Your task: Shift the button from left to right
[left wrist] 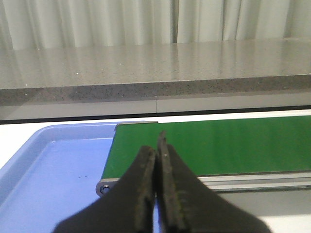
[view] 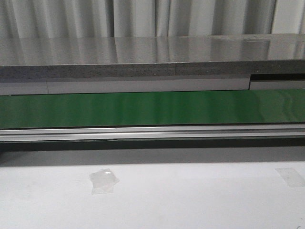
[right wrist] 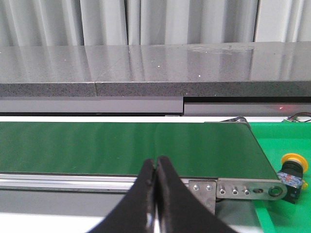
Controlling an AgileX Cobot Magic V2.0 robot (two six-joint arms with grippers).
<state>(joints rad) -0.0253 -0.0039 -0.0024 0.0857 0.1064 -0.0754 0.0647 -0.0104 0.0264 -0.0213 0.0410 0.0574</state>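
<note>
Both arms of a two-arm robot wait at a long green conveyor belt (view: pixel 152 109) that runs across the white worktop (view: pixel 190 200), backed by a grey speckled stone ledge (view: pixel 143 59) and pale curtains. The left black pincer (left wrist: pixel 156 160) and the right black pincer (right wrist: pixel 155 174) each have their jaws pressed together on nothing.

The small push-button with a round yellow head on a black boxy body (right wrist: pixel 293 175) appears only in the right wrist view, standing on a green surface just past the belt's end roller and metal bracket (right wrist: pixel 243 190), on the robot's right. It is well apart from the right pincer and is partly cut off at the edge of the picture. In the left wrist view a pale blue plastic tray (left wrist: pixel 53 179) sits at the belt's other end, and no button shows in it. The front view shows a bare stretch of belt and two scraps of clear tape (view: pixel 103 181) on the worktop.

Since the task calls for a left-to-right move and the button sits on the right, the transfer looks done or nearly so. If a grasp is still needed, the sound approach is to spread the jaws wide first, come down over the boxy body rather than the rounded head, and close squarely so it does not tip.
</note>
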